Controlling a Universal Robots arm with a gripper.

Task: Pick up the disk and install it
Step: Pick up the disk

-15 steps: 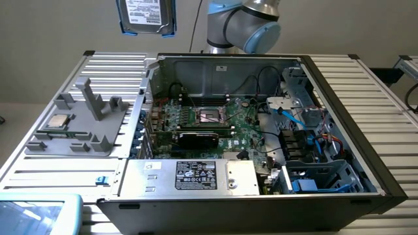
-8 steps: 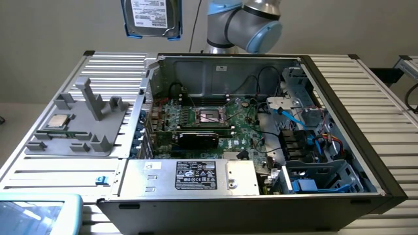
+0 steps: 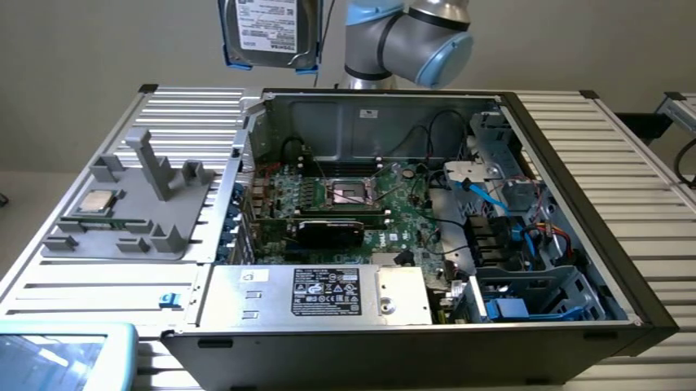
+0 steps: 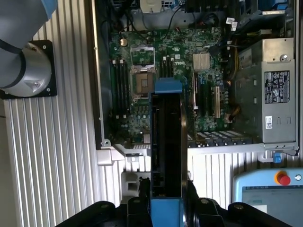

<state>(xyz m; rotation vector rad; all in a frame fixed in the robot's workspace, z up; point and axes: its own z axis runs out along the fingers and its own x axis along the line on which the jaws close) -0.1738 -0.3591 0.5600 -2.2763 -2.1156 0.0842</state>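
Between the jaws: disk (image 4: 166, 142) gripped by its flat faces, edge-on, high above the open case (image 3: 359, 122) | care: likely best kept square to the drive cage (image 3: 539, 289), clear of blue cables (image 3: 491, 195) | build: silver metal, white label (image 3: 272, 20), blue plastic carrier (image 4: 168, 87); ribbed metal bench (image 3: 641, 204)

Item: disk (image 4: 166, 142), seen edge-on, dark body with blue carrier ends, clamped between the fingers of the gripper (image 4: 165, 189), held over an open computer case (image 4: 97, 94) containing green motherboard (image 4: 137, 118), CPU socket (image 4: 142, 81) and silver power supply (image 4: 270, 94), all on a slatted table (image 4: 61, 156).
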